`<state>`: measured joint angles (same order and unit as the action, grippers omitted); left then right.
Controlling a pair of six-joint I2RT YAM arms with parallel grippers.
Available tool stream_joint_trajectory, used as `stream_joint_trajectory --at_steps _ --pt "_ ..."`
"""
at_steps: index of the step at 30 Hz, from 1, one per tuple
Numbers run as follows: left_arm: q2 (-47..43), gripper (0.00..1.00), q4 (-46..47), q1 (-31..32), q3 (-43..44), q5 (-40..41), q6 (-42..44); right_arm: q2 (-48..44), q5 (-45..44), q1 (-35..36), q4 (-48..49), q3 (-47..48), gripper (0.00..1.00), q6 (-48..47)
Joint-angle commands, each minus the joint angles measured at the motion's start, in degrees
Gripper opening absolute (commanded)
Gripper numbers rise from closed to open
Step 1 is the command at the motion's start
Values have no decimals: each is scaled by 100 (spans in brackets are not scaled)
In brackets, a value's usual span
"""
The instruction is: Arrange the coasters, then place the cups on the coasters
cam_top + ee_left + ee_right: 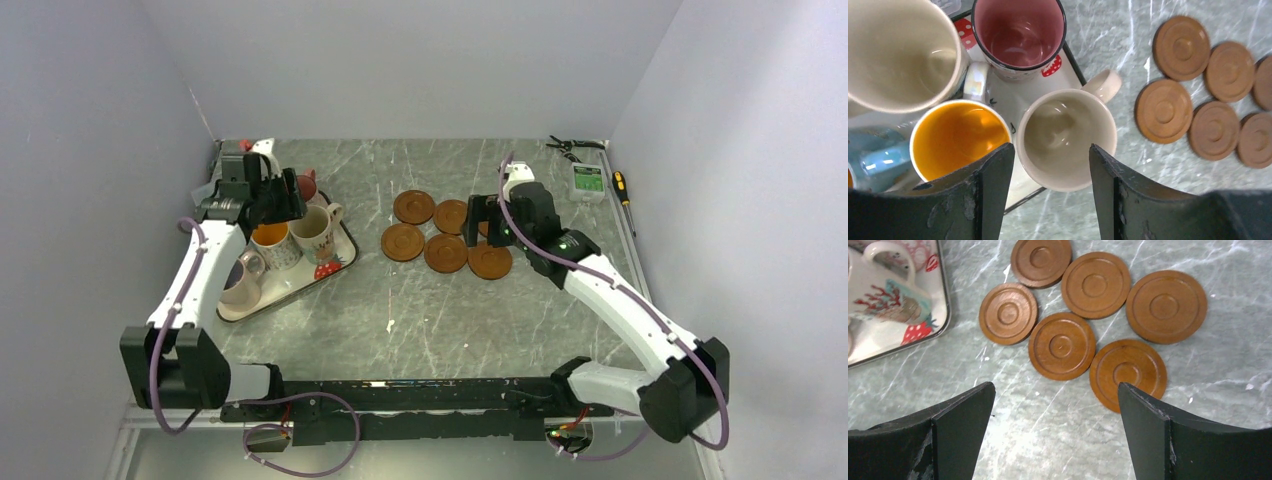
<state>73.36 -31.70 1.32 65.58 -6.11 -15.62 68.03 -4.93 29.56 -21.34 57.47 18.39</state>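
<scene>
The left arm runs up the left side of the overhead view, elbow raised, and its left hand (287,196) hangs over the strawberry-print tray (300,285) in the upper left. From its wrist camera the left hand (1048,150) points down at a slant with its two dark fingers (990,185) parted, and a cream cup (1065,137) sits in the gap between them (I can't make out either finger touching it, so it looks open to me).

The right arm slants up from the lower right corner toward the middle of the desk (420,320). Its right hand (480,222) hovers over the right end of the coasters (446,253), and from its own camera the right hand (1055,385) is spread wide, gripping nothing.

The coasters (1062,345) are six round brown wooden discs with ring grooves, lying flat on the grey marbled desk in a loose cluster at the centre. Some touch or nearly touch their neighbours (one slightly overlaps another at the lower right of the right wrist view).

The cups (313,228) all stand upright, crowded together on the tray, none on a coaster. Beside the cream cup there is an orange-lined cup (960,137), a pink-lined cup (1018,32) above it in the frame, and a blue cup (873,160) at the left edge.
</scene>
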Motion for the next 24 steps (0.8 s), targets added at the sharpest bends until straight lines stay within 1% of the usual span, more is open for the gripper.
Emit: stream_joint_trajectory --at_steps 1,3,4,7,11,16,19,21,24 --pt "369 61 -399 -99 392 -558 1358 -421 691 -68 161 -409 99 92" --pt "526 59 -454 -114 476 -932 1590 -529 820 -71 213 -566 98 174" --pt "585 58 -422 -238 466 -1121 1743 -573 872 -72 225 -630 99 205" --pt "785 57 -257 -277 440 -1334 1935 -659 1001 -71 230 -765 99 217" --pt "1056 56 -204 -273 536 -1209 2129 -753 1090 -80 189 -865 98 181" --pt "1280 54 -126 -268 589 -1303 2272 -801 1086 -78 171 -976 98 155" --pt "1395 55 -152 -267 663 -1117 2342 -815 1137 -82 193 -1006 98 181" --pt "1375 53 -158 -263 693 -1031 2339 -826 1164 -82 223 -1033 99 196" --pt "1071 55 183 -264 469 -1127 2331 -790 1178 -82 237 -1058 98 203"
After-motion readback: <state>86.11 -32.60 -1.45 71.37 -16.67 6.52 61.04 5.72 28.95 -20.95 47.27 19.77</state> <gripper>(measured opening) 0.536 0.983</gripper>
